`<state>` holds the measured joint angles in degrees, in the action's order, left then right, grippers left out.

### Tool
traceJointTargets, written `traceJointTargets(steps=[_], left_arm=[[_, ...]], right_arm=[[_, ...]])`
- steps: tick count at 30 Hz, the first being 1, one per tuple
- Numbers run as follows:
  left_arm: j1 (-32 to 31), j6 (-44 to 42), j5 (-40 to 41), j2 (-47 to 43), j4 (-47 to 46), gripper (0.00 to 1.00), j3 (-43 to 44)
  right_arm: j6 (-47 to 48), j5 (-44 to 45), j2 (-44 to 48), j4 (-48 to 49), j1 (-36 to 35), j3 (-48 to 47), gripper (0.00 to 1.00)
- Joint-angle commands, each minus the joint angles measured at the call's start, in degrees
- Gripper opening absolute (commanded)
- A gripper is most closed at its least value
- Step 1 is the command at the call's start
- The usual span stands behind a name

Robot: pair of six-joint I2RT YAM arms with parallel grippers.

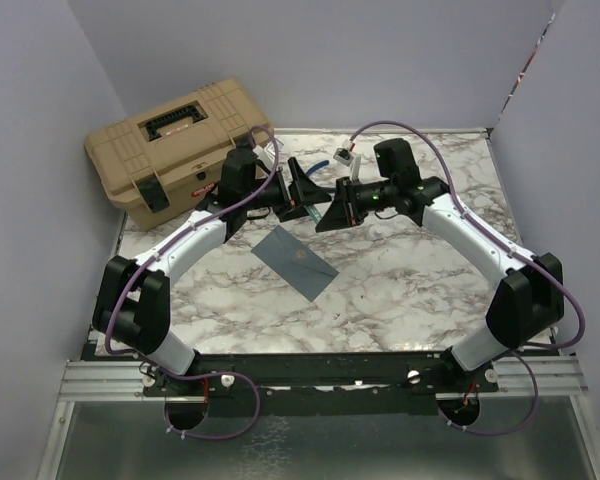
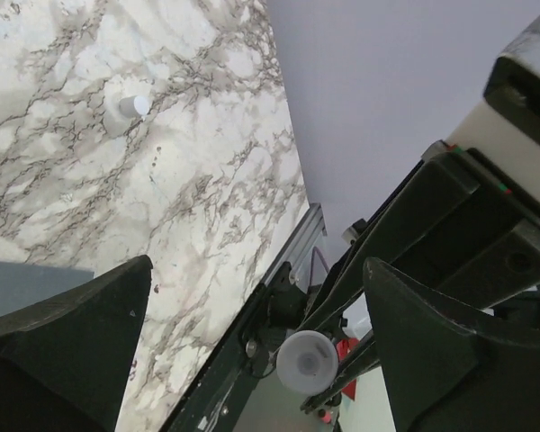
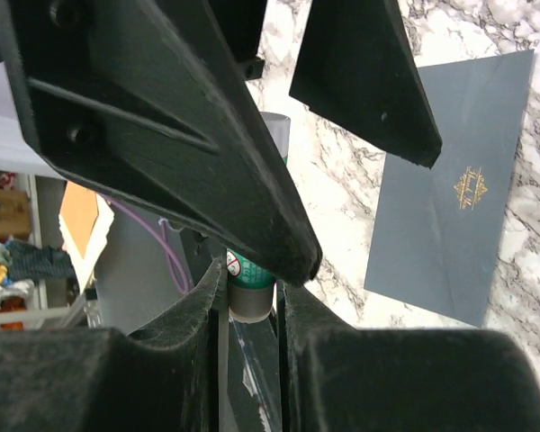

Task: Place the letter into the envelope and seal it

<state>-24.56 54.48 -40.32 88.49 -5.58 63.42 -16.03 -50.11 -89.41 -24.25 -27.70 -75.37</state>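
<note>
slate blue-grey paper envelope (image 1: pixel 296 261): lies flat, gold emblem up, on the white-and-grey marbled table (image 1: pixel 410 290), nearer the arm bases than both claws. left gripper (image 2: pixel 256 270): jaws spread wide, holding nothing. right gripper (image 3: pixel 250 301): jaws drawn close, pinching a grey-and-green cylindrical tube (image 3: pixel 252 274) above the table. tan plastic toolbox (image 1: pixel 175 145): far left corner, lid down.

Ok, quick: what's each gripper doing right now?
Left gripper: open wide, holding nothing.
Right gripper: shut on a small grey-and-green tube, possibly a glue stick.
</note>
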Motion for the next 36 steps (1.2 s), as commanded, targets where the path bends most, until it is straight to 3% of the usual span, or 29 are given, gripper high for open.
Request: traceJointTargets(steps=[1,6,19,24,29,32,33,34,36], left_arm=[[0.12,-3.51,-4.63,-0.88,2.64,0.95,0.52],[0.59,-5.61,-6.60,-0.45,5.49,0.71,1.33],[0.99,-4.33,-11.29,-0.20,8.25,0.39,-1.10],[1.00,-4.05,-14.73,-0.05,8.47,0.34,-1.25],[1.00,-4.00,-15.46,0.14,8.45,0.00,-1.32],[1.00,-3.88,-14.91,0.15,8.42,0.00,-0.98],[0.95,-3.93,-14.21,0.01,8.40,0.00,-0.82],[0.94,-3.91,-13.72,0.01,8.40,0.00,-0.57],[1.09,-3.51,-12.90,0.27,8.45,0.00,0.04]], right_arm=[[7.65,-3.54,-2.59,-8.49,-0.24,-3.47,0.00],[9.26,-1.60,-4.32,-11.75,-0.18,-5.13,0.00],[12.04,-0.92,-5.69,-13.89,-0.19,-6.18,0.00],[12.77,-1.20,-6.32,-14.04,-0.25,-6.35,0.00],[13.28,-2.26,-6.05,-13.47,-0.23,-6.27,0.00],[11.19,-2.21,-4.47,-10.89,-0.24,-5.44,0.00],[10.08,-1.44,-3.98,-9.61,-0.21,-4.95,0.02],[9.16,-0.75,-3.46,-8.59,-0.20,-4.57,0.10],[6.76,0.29,-2.30,-6.12,-0.17,-3.43,0.33]])
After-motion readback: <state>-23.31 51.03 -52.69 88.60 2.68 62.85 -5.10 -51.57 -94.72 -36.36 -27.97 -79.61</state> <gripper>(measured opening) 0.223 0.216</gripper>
